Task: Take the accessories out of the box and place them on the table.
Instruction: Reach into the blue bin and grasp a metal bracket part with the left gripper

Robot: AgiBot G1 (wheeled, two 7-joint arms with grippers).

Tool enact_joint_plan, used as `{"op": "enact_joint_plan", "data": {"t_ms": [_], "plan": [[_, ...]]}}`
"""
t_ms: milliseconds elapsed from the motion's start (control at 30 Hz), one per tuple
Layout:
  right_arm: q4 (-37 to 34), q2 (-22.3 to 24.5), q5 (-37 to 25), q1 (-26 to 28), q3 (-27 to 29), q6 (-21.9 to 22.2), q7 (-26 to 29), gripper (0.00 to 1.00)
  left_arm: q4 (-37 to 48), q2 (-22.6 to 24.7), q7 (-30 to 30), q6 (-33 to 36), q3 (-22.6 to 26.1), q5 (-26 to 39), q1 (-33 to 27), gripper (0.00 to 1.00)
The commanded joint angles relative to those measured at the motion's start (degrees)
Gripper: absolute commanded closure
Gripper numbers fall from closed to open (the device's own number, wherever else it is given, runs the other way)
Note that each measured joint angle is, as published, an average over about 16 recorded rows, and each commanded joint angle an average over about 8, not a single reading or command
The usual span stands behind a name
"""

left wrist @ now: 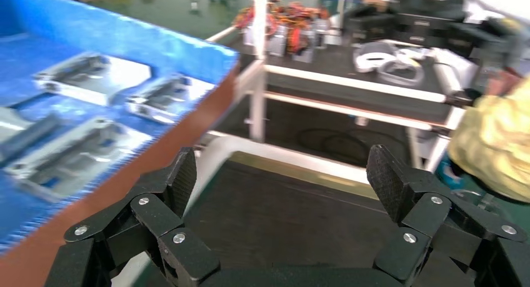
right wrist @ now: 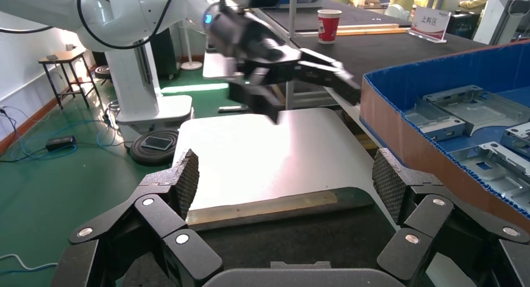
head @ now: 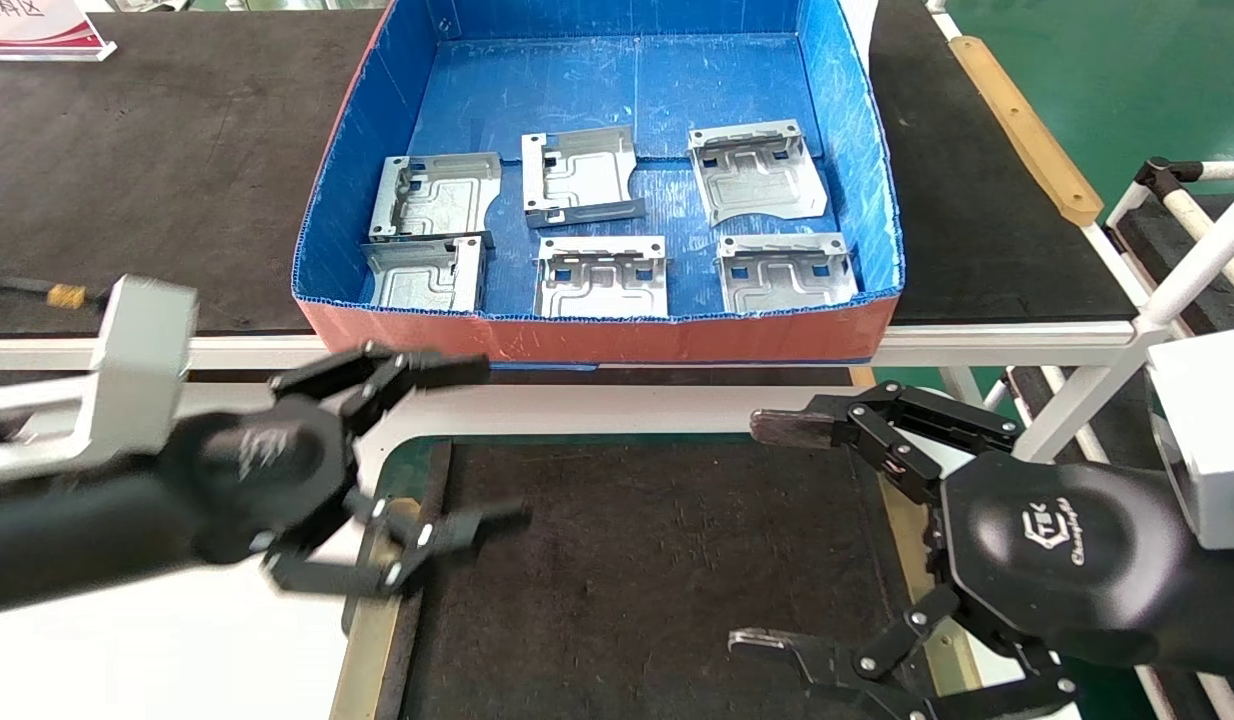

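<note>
Silver accessories (head: 599,215) all inside the box (head: 597,335), beyond both empty, spread-fingered tools, left (head: 482,445) and right (head: 772,535).

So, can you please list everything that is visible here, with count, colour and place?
accessories: six, silver, all in the box, three in the far row, three in the near row
box: one, blue inside, orange-red outside, on the black bench
bench: one, black top, white frame, beyond the table
table: one, white, nearest the robot
mat: one, black, on the table
paper cup: one, red and white, on the bench
left tool: black, open, over the table's edge
right tool: black, open, over the mat
</note>
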Motion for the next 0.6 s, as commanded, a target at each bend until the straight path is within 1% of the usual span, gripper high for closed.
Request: {"op": "enact_joint_plan", "data": {"t_ms": [33, 267, 600], "plan": [[0.0, 0.0, 0.0, 0.0, 0.0, 0.0, 0.0, 0.00, 0.0, 0.9, -0.9, -2.0, 0.4, 1.2, -0.7, 0.00], [0.0, 0.0, 0.0, 0.0, 0.0, 0.0, 0.0, 0.00, 2.6, 4.7, -2.5, -6.8, 2.8, 6.5, -4.9, 0.00], [0.0, 0.0, 0.0, 0.0, 0.0, 0.0, 0.0, 0.00, 11.3, 11.5, -3.8, -13.4, 5.1, 12.4, -12.7, 0.00]]}}
